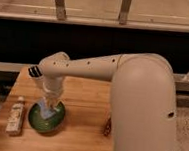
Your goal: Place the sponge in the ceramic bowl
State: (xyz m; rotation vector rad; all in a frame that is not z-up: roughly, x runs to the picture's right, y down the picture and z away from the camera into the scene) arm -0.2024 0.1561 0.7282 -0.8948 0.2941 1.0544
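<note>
Light-blue between the jaws: pinching the small soft rectangular sponge, with the white gripper low over the round dark-green glazed ceramic bowl. Could snag on letting go, lifting sponge out again or dragging bowl toward the white labelled bottle.

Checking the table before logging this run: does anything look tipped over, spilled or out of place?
Only the white labelled bottle stands out: it lies on its side near the wooden table's left edge. No spill shows. The gripper hangs over the dark-green ceramic bowl with the light-blue sponge at it.
</note>
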